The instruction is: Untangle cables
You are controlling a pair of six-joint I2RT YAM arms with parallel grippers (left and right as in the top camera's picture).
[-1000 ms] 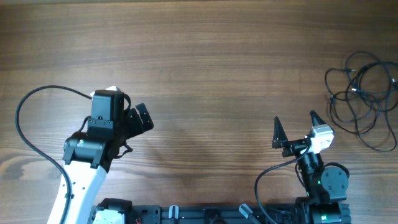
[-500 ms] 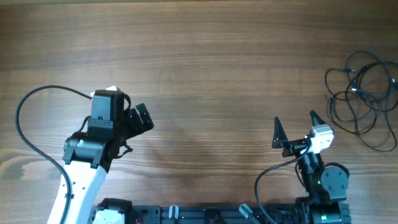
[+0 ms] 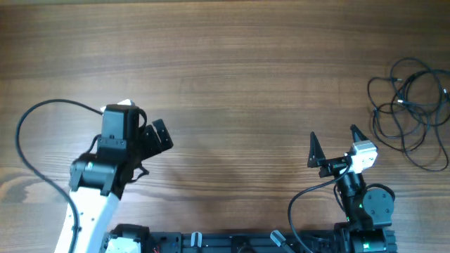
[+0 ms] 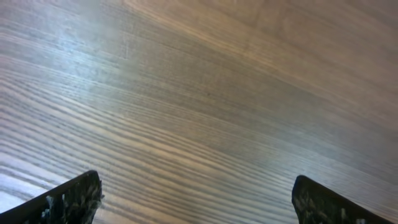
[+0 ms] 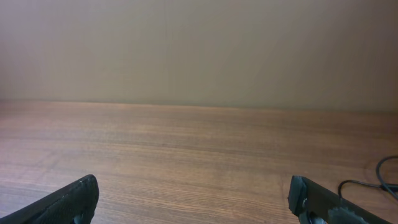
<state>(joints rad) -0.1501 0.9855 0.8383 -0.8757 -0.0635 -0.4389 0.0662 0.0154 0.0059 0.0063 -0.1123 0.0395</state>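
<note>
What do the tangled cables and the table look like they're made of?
The cables: thin black wire, likely rubber or plastic sheathing, matte, bending in loose loops. The table: brown wood or wood-look laminate, with visible grain lines and soft sheen.

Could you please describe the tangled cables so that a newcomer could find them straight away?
On the wooden table, seen from overhead, go to the right edge, past the right gripper. The cables lie there in a loose tangle of loops. They are thin and black, like the lead looping at the table's left side.
</note>
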